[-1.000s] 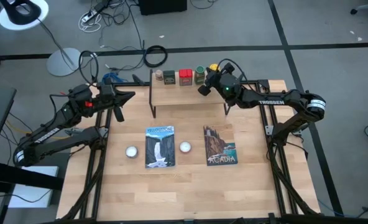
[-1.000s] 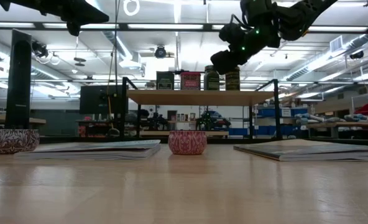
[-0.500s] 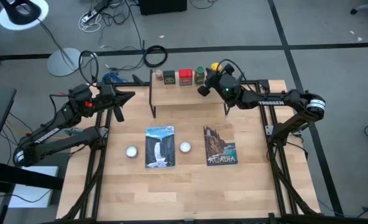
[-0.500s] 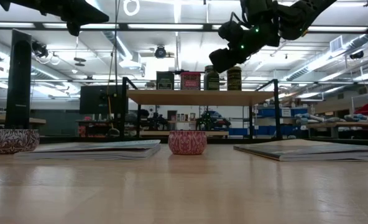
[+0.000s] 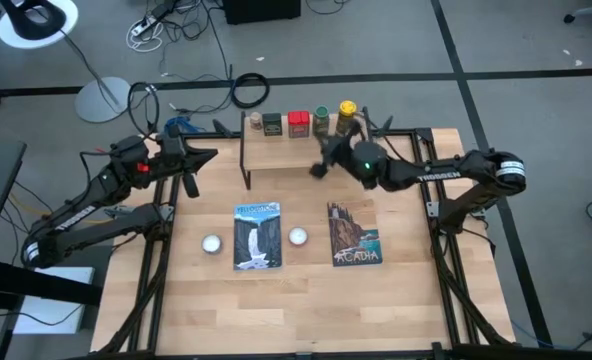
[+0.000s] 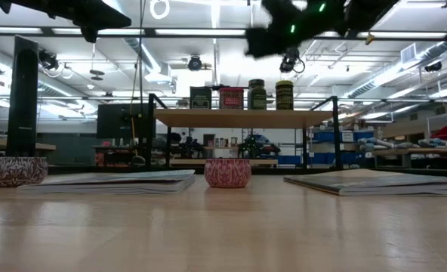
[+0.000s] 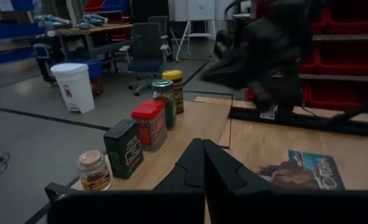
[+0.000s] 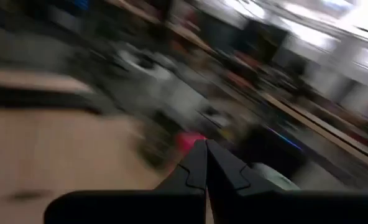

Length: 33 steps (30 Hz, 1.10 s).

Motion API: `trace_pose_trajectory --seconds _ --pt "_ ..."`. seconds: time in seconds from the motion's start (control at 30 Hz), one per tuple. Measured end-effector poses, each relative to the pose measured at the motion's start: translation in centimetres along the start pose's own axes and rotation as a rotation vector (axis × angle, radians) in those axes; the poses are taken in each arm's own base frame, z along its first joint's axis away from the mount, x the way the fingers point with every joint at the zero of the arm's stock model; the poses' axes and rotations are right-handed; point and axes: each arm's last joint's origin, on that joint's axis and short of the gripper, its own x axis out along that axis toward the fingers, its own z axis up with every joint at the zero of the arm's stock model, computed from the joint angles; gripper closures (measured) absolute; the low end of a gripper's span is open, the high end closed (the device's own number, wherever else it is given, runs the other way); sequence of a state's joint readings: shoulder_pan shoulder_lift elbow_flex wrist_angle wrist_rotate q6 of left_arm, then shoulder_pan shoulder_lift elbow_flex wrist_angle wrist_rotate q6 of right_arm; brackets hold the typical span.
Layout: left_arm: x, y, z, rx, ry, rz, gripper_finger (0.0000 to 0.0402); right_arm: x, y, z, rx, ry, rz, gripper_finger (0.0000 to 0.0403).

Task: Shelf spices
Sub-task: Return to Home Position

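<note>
The shelf (image 5: pixel 306 150) stands at the table's far edge, and its top board (image 6: pixel 242 118) carries the spices in a row. They are a tiny brown jar (image 7: pixel 92 170), a dark square tin (image 7: pixel 124 148), a red tin (image 7: pixel 150 124), a green jar (image 7: pixel 164 102) and a yellow-capped jar (image 5: pixel 347 110). My right gripper (image 5: pixel 316 168) is shut and empty, blurred, level above the shelf's near side. My left gripper (image 5: pixel 211 153) is shut and empty, held high off the shelf's left end, pointing along the row.
Two flat picture books (image 5: pixel 256 235) (image 5: pixel 353 232) lie mid-table. A small round patterned tin (image 5: pixel 211 243) sits left of the left book, and another (image 5: pixel 297 236) sits between the books. The near half of the table (image 5: pixel 306 310) is bare wood.
My right gripper has swung away from the yellow-capped jar at the shelf's right end, toward the table's near edge and a little left. It has turned as it went and has stayed shut. The jar stands on the shelf, now uncovered.
</note>
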State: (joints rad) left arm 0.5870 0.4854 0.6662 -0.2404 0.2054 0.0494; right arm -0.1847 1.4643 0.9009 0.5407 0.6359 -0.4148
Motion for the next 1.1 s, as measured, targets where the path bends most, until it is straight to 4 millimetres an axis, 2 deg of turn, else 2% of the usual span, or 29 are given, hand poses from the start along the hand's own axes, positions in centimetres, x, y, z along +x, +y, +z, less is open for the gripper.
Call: trace_pose_trajectory --seconds 0.1,0.2,0.33,0.47,0.6,0.73,0.87,0.97,1.1 --pt "-0.5 -0.1 -0.1 0.029 0.002 -0.005 0.0401 -2.7 1.2 2.1 0.019 -0.095 0.154 0.0403" --pt "-1.4 -0.3 -0.4 0.042 0.026 -0.007 0.0401 -5.7 1.2 3.9 0.003 -0.129 0.24 0.0403" --pt "-3.0 -0.7 -0.7 0.044 0.032 -0.008 0.0401 -9.8 -0.6 5.4 0.002 -0.134 0.335 0.0403" --pt "-5.0 -1.1 -1.3 0.044 0.04 -0.009 0.0401 -13.5 -2.4 5.2 0.036 -0.133 0.447 0.0403" --pt "-7.5 -1.7 -2.3 0.064 0.042 -0.01 0.0401 -16.4 -3.9 3.1 0.102 -0.185 0.506 0.0403" --pt "-9.4 -2.3 -3.5 0.06 -0.038 -0.05 0.0401 -18.3 -4.4 -0.6 0.193 -0.271 0.529 0.0403" --pt "-8.9 -2.4 -4.0 0.059 -0.024 -0.12 0.0401 -19.3 -4.3 -5.0 0.282 -0.337 0.53 0.0403" --pt "-8.0 -2.4 -4.4 0.051 -0.047 -0.165 0.0401 -19.8 -4.0 -7.6 0.337 -0.367 0.59 0.0403" --pt "-7.6 -1.8 -4.3 -0.059 -0.098 -0.008 0.0401 -20.1 -3.3 -10.0 0.417 -0.339 0.694 0.0403"
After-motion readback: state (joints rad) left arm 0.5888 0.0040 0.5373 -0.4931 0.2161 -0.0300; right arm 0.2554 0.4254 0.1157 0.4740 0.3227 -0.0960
